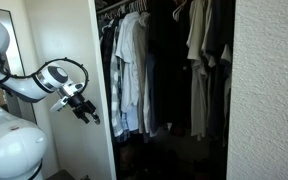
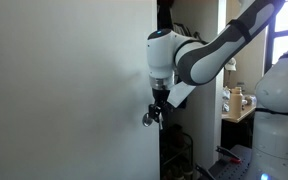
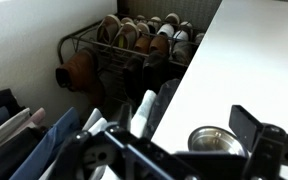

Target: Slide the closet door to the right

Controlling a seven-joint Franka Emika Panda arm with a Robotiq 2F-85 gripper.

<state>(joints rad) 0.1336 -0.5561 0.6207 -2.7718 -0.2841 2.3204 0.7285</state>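
closet's open in the middle, dark inside, with shirts [image 1: 134, 60] hanging off the rail and a rough wall [image 1: 269, 90] on the far side. the door [image 2: 64, 90] is the big plain white panel, covering one side of the opening. the gripper [image 2: 154, 118] sits right at the door's edge. in the wrist view the jaws look spread apart, with the round metal pull [image 3: 212, 140] between them and a shoe rack [image 3: 134, 45] beyond.

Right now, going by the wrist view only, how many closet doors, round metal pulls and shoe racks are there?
closet door: 1
round metal pull: 1
shoe rack: 1
Total: 3
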